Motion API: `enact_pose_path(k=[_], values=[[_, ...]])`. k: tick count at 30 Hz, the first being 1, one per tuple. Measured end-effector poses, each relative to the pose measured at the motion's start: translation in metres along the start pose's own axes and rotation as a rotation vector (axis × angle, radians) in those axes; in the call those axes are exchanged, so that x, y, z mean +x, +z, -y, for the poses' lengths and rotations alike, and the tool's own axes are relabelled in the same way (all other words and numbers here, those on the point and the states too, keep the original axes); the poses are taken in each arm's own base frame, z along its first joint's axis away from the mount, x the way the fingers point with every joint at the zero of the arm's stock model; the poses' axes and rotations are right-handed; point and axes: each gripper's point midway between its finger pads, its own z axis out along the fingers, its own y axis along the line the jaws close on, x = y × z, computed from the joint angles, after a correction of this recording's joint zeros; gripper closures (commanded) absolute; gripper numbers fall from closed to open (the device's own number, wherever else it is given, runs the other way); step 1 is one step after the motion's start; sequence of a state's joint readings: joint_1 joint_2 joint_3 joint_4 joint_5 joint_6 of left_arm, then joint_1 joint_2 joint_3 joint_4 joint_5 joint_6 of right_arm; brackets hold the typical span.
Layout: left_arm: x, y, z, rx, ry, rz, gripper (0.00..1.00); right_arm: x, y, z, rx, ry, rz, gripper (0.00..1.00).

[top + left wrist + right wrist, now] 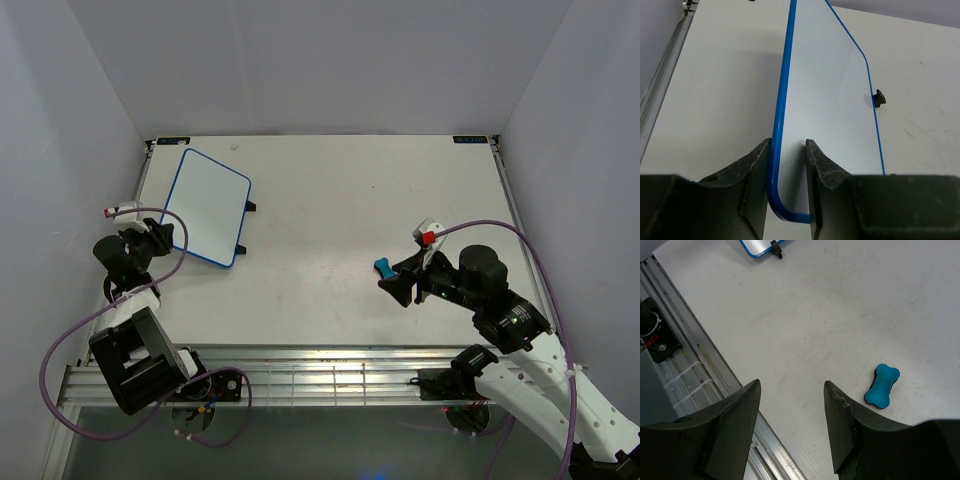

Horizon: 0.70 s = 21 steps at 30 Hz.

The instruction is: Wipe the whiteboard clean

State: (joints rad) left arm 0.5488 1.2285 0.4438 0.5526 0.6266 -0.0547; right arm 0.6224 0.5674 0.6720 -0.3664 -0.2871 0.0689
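The whiteboard [207,205], white with a blue rim and no marks showing, sits at the far left of the table. It also shows in the left wrist view [825,85], and its corner is at the top of the right wrist view [757,246]. My left gripper [165,235] [789,142] is shut on its near-left corner, one finger on each side of the rim, and holds that edge tilted up. The blue bone-shaped eraser [383,267] [882,385] lies on the table. My right gripper [392,283] [792,382] hovers high above the table, open and empty.
Two small black feet [250,207] [880,98] stick out from the board's right edge. The aluminium rail frame [330,380] [695,360] runs along the table's near edge. Grey walls stand close on the left, right and back.
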Motion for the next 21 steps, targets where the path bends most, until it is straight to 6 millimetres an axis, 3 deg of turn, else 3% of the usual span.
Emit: enact_pose_path(k=[4, 8, 9, 10, 17, 19, 21], values=[[0.000, 0.000, 0.000, 0.002, 0.009, 0.002, 0.58, -0.001, -0.001, 0.000, 0.000, -0.001, 0.004, 0.41], [-0.001, 0.000, 0.001, 0.011, 0.019, 0.003, 0.50, -0.001, -0.001, -0.001, -0.001, -0.003, 0.009, 0.41], [-0.001, 0.000, 0.002, 0.015, 0.020, 0.004, 0.47, -0.002, -0.001, -0.001, -0.001, -0.003, 0.009, 0.41], [-0.002, 0.000, 0.003, 0.020, 0.021, 0.005, 0.28, -0.002, -0.001, -0.001, -0.001, -0.003, 0.009, 0.41], [-0.010, -0.003, 0.009, 0.038, 0.012, 0.024, 0.25, -0.002, -0.001, -0.001, -0.001, -0.003, 0.010, 0.42], [-0.011, -0.003, 0.010, 0.041, 0.009, 0.026, 0.02, -0.002, -0.001, -0.001, -0.001, -0.003, 0.010, 0.42], [-0.013, -0.003, 0.011, 0.042, -0.003, 0.031, 0.02, -0.002, -0.001, -0.001, -0.001, -0.003, 0.010, 0.41]])
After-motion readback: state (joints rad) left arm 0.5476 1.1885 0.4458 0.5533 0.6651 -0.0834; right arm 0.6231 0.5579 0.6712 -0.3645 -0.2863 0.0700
